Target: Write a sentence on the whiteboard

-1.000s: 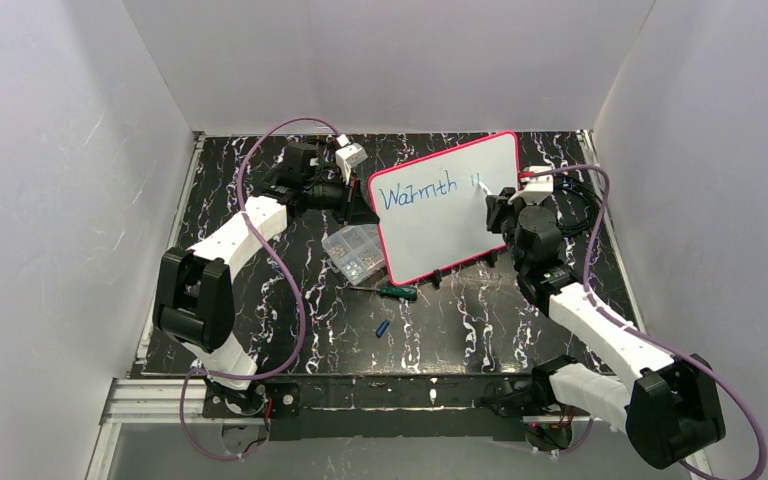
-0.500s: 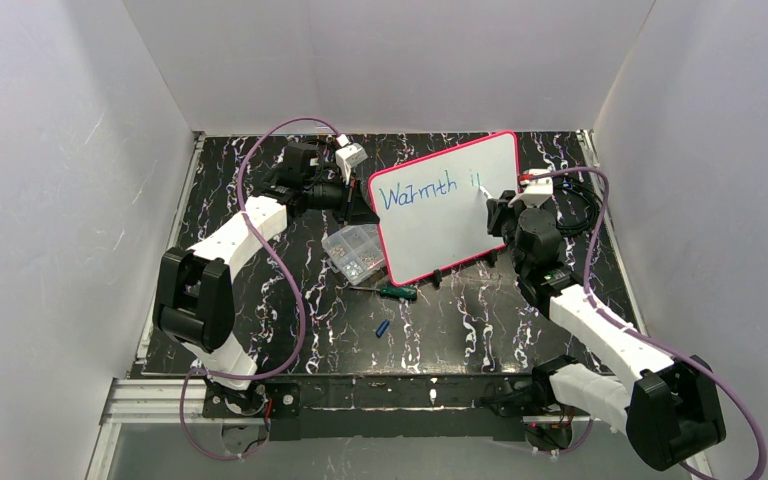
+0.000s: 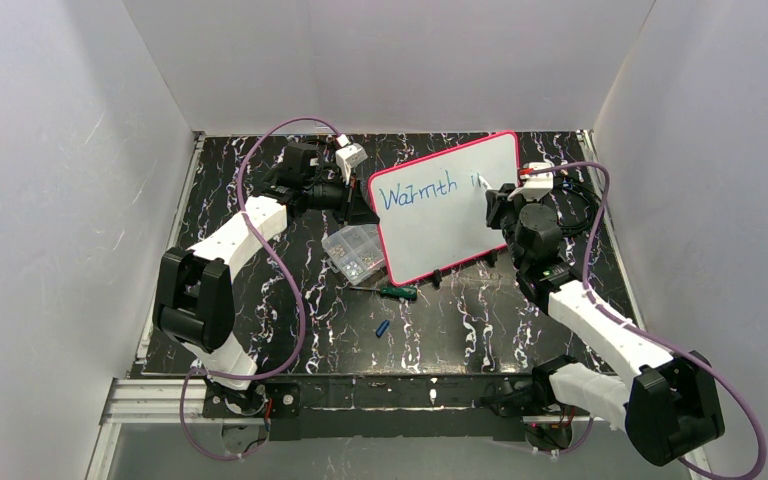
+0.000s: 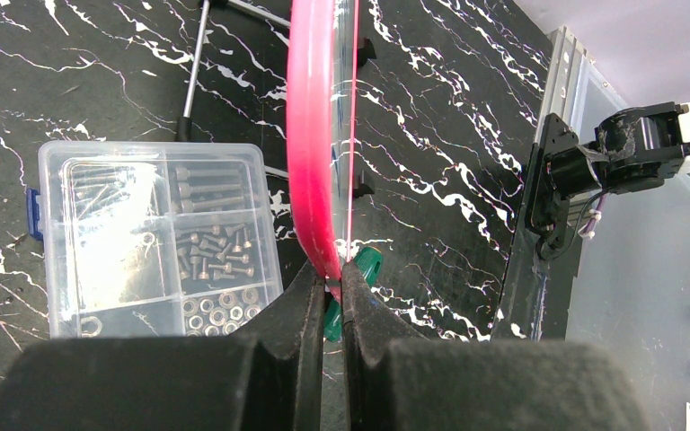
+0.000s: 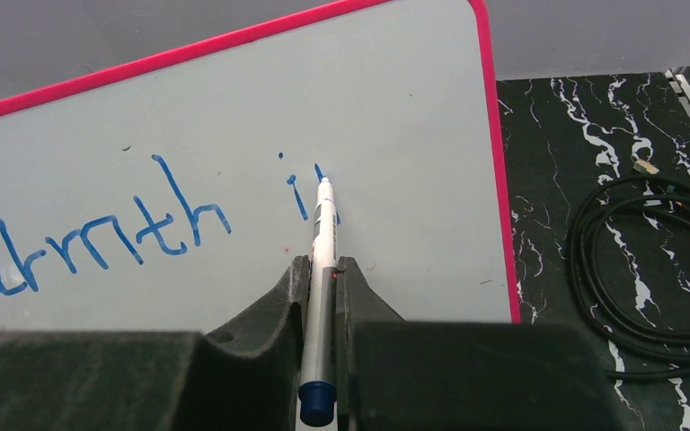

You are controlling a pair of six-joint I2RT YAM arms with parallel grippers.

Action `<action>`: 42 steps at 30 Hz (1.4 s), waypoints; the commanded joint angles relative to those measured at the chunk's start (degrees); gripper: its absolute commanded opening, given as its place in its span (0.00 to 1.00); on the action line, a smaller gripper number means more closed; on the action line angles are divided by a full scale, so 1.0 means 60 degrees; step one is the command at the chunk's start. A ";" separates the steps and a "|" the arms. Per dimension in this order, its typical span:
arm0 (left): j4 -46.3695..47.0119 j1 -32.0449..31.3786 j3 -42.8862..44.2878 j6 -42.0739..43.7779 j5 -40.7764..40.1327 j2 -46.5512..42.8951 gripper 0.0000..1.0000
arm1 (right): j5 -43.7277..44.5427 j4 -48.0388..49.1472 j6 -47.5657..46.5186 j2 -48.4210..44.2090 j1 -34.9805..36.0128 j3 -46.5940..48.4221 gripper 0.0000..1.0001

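Left gripper (image 4: 331, 274) pinches the whiteboard (image 4: 310, 135) by its rim. Right gripper (image 5: 322, 265) clenches a marker (image 5: 322, 238), tip touching after "Warmth i". Light, even pressure and a steady hold should keep strokes legible.

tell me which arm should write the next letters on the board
Right: the right gripper holds the marker, tip at the board by the unfinished second word. The left gripper is clamped on the board's pink edge, steadying it.
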 commanded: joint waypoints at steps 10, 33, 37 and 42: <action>-0.0148 -0.0078 0.0298 0.0249 0.0455 -0.0616 0.00 | 0.0653 0.0929 -0.0390 0.0294 -0.0028 0.0439 0.01; -0.0163 -0.0079 0.0308 0.0248 0.0455 -0.0623 0.00 | 0.0695 0.0295 0.0117 -0.0186 -0.0028 -0.0525 0.01; -0.0163 -0.0077 0.0299 0.0249 0.0455 -0.0629 0.00 | 0.0706 0.0257 0.0088 -0.0163 -0.0028 -0.0533 0.01; -0.0166 -0.0076 0.0307 0.0250 0.0455 -0.0671 0.00 | 0.0687 0.0240 0.0046 -0.0132 -0.0028 -0.0396 0.01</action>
